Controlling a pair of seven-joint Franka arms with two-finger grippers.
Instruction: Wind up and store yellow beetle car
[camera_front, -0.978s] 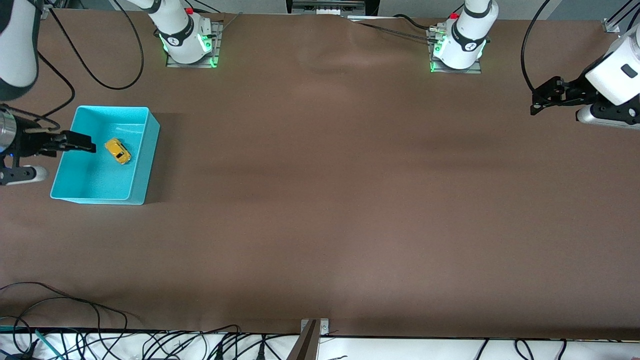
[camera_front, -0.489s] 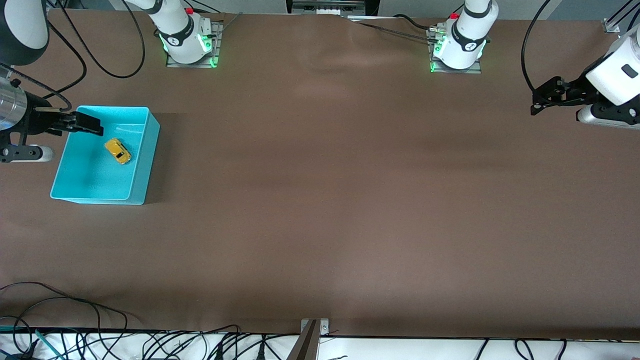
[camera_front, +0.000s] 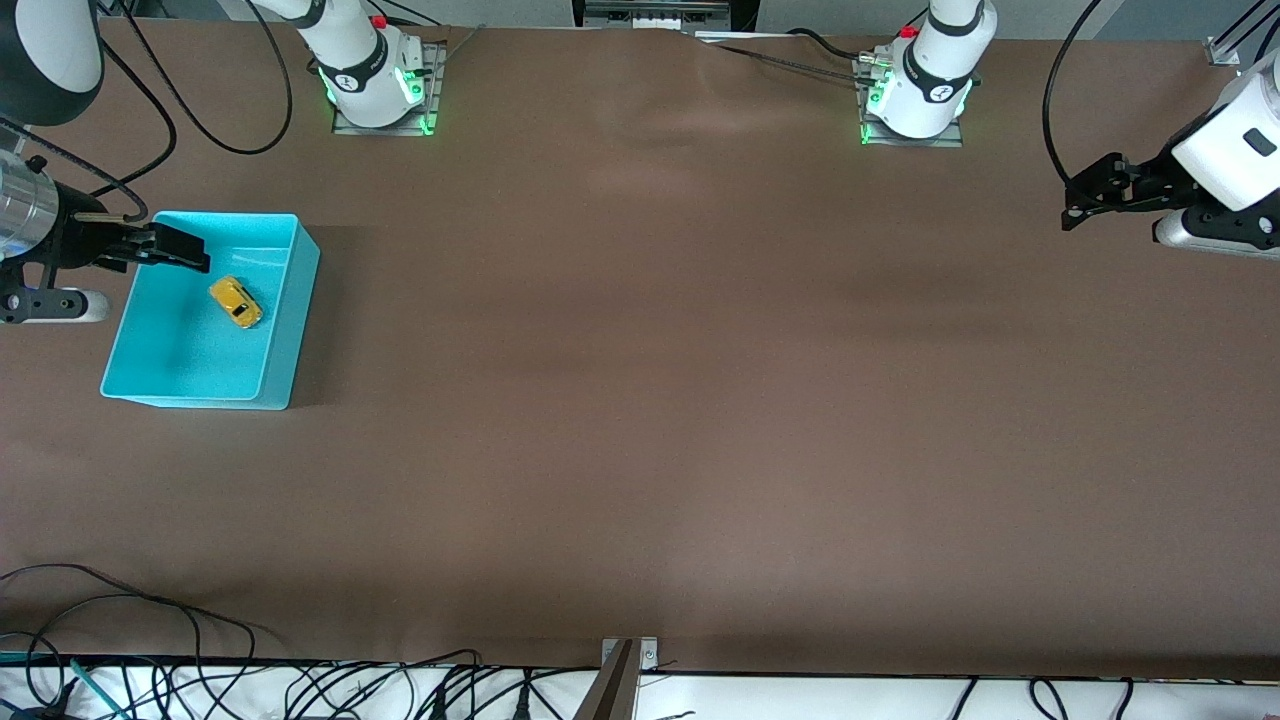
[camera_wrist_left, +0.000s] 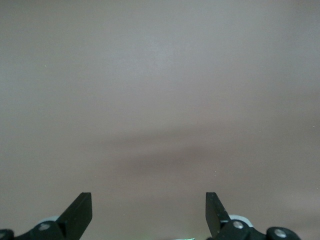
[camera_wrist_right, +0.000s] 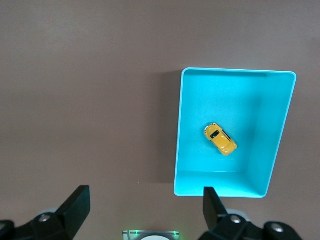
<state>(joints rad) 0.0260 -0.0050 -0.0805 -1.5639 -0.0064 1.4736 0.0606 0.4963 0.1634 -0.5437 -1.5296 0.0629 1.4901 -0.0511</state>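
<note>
Yellow beetle car (camera_front: 236, 302) sits on the floor of the turquoise bin (camera_front: 282, 330) at the right arm's end of the table (camera_front: 660, 400), resting on its wheels; right gripper (camera_front: 165, 250) hangs over the bin's edge, fingers spread wide and empty, car lying clear of them; left gripper (camera_front: 1085, 195) waits over bare table at its own end, fingers (camera_wrist_left: 80, 212) apart, nothing between them.

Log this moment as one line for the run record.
car: in bin | right gripper: open, over bin edge | left gripper: open, waiting over bare table
</note>
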